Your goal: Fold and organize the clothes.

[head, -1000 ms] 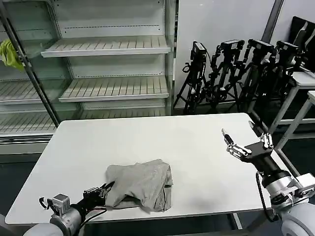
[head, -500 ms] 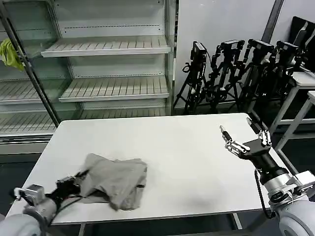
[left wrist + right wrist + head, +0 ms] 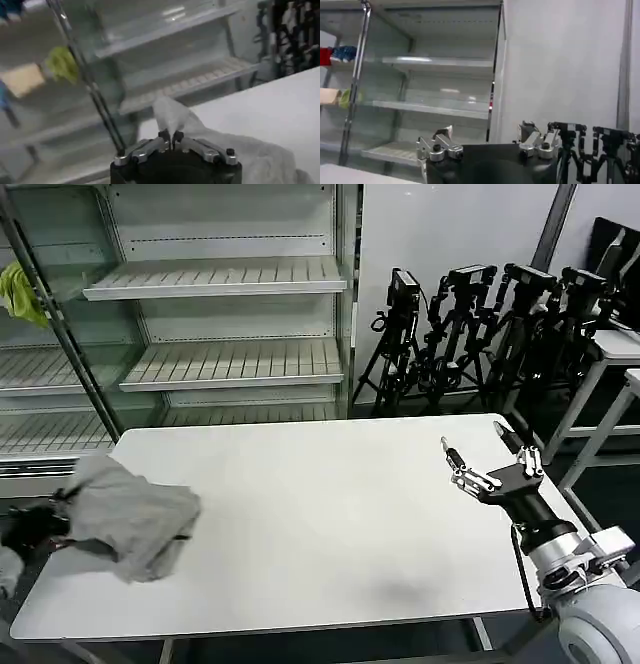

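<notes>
At the table's (image 3: 300, 514) left edge, my left gripper (image 3: 170, 136) pinches the bunched grey T-shirt (image 3: 130, 514), slightly overhanging. Fabric could slip from that small pinch and drop off. My right gripper (image 3: 485, 466) hovers spread over the right side.

I found no text, label, brand, number or sign that I could read anywhere; the shelves (image 3: 225, 279), the counter (image 3: 330, 514) and the tripods (image 3: 470, 334) at two o'clock bore nothing legible.
</notes>
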`<action>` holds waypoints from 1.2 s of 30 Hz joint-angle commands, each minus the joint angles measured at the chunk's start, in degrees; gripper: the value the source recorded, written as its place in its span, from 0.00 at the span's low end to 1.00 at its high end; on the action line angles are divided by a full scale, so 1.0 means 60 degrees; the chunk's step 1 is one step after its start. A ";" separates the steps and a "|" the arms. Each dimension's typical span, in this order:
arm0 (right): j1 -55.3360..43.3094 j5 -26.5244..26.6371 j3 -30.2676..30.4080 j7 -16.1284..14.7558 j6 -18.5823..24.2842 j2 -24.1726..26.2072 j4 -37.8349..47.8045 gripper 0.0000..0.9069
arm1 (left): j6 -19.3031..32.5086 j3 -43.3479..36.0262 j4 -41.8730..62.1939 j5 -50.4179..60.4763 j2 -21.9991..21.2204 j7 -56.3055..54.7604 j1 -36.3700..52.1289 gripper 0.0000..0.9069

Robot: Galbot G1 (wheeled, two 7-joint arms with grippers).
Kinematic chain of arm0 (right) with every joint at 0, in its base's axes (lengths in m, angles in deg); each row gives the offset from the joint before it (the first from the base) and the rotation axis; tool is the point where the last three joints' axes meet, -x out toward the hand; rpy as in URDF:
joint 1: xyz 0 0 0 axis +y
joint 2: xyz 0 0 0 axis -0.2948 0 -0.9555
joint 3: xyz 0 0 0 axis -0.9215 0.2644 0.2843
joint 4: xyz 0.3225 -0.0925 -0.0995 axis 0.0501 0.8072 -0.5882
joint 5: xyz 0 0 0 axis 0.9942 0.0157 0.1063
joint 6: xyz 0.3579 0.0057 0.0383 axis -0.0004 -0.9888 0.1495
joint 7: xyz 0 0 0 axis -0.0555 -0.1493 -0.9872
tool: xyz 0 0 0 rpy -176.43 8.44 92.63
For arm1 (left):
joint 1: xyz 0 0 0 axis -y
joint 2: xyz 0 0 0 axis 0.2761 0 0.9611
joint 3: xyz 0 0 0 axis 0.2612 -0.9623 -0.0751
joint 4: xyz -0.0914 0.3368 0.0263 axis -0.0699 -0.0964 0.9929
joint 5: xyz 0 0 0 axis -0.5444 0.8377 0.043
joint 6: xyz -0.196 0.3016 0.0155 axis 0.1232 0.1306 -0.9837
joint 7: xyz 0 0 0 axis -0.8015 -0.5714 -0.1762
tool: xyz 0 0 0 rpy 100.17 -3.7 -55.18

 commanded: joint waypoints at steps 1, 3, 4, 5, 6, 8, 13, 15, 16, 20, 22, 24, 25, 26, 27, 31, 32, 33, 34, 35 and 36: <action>-0.0056 0.0007 0.0077 -0.0005 0.0044 -0.0012 0.0092 1.00 | 0.1989 0.1317 0.1437 0.6117 0.0317 0.0672 0.0126 0.04; -0.0050 0.0008 0.0078 -0.0001 0.0048 -0.0028 0.0106 1.00 | 0.2367 0.1177 0.1308 0.6815 0.0100 0.0800 0.0159 0.04; -0.0043 0.0007 0.0075 0.0000 0.0049 -0.0035 0.0107 1.00 | 0.2352 0.0887 0.1035 0.6881 -0.0051 0.0806 0.0109 0.04; -0.0039 0.0007 0.0072 0.0000 0.0047 -0.0041 0.0105 1.00 | 0.2306 0.0770 0.0903 0.6749 -0.0122 0.0820 0.0044 0.04; -0.0017 0.0004 0.0066 0.0004 0.0046 -0.0055 0.0092 1.00 | 0.2283 0.0477 0.0716 0.6665 -0.0257 0.0808 -0.0053 0.04; 0.0033 -0.0002 0.0034 0.0016 0.0034 -0.0088 0.0058 1.00 | 0.2325 -0.0345 0.0082 0.6149 -0.0691 0.0812 -0.0227 0.04; 0.0187 -0.0029 -0.0073 0.0052 -0.0014 -0.0134 -0.0044 1.00 | 0.1517 -0.2817 -0.0809 0.3687 -0.1409 0.0473 -0.0249 0.04; 0.0264 -0.0042 -0.0127 0.0063 -0.0032 -0.0136 -0.0072 1.00 | 0.1368 -0.3491 -0.0824 0.3653 -0.1602 0.0432 -0.0071 0.04; 0.0306 -0.0054 -0.0156 0.0067 -0.0040 -0.0134 -0.0092 1.00 | 0.1278 -0.4031 -0.0832 0.3409 -0.1735 0.0376 0.0068 0.04; 0.0495 -0.0067 -0.0348 0.0117 -0.0124 -0.0153 -0.0182 1.00 | 0.0817 -0.5141 -0.0818 0.2702 -0.2011 0.0203 0.0668 0.06; 0.0571 -0.0091 -0.0406 0.0143 -0.0168 -0.0181 -0.0223 1.00 | 0.0677 -0.5446 -0.0773 0.2398 -0.2074 0.0129 0.0957 0.06; 0.0663 -0.0118 -0.0455 0.0169 -0.0211 -0.0194 -0.0284 1.00 | 0.0531 -0.5704 -0.0705 0.2049 -0.2117 0.0035 0.1318 0.06; 0.0677 -0.0130 -0.0466 0.0178 -0.0228 -0.0202 -0.0304 1.00 | 0.0501 -0.5800 -0.0657 0.2021 -0.2141 0.0006 0.1436 0.04; 0.0701 -0.0145 -0.0474 0.0195 -0.0245 -0.0213 -0.0329 1.00 | 0.0495 -0.5871 -0.0609 0.2015 -0.2176 -0.0011 0.1583 0.06; 0.0726 -0.0164 -0.0480 0.0206 -0.0264 -0.0220 -0.0350 1.00 | 0.0491 -0.5975 -0.0547 0.2015 -0.2188 -0.0013 0.1720 0.06; 0.0851 -0.0227 -0.0528 0.0239 -0.0314 -0.0261 -0.0446 1.00 | 0.0386 -0.6312 -0.0519 0.1789 -0.2274 -0.0067 0.2101 0.06; 0.0879 -0.0243 -0.0530 0.0243 -0.0320 -0.0277 -0.0458 1.00 | 0.0349 -0.6371 -0.0532 0.1660 -0.2299 -0.0101 0.2165 0.06; 0.0911 -0.0262 -0.0527 0.0252 -0.0331 -0.0290 -0.0474 1.00 | 0.0261 -0.6507 -0.0564 0.1447 -0.2327 -0.0152 0.2322 0.06; 0.0943 -0.0294 -0.0522 0.0257 -0.0337 -0.0302 -0.0494 1.00 | 0.0199 -0.6554 -0.0572 0.1416 -0.2350 -0.0188 0.2377 0.06; 0.0977 -0.0319 -0.0520 0.0259 -0.0342 -0.0312 -0.0511 1.00 | 0.0138 -0.6599 -0.0597 0.1160 -0.2368 -0.0247 0.2451 0.04; 0.1025 -0.0342 -0.0525 0.0263 -0.0350 -0.0320 -0.0548 1.00 | -0.0031 -0.6714 -0.0633 0.0810 -0.2422 -0.0345 0.2597 0.06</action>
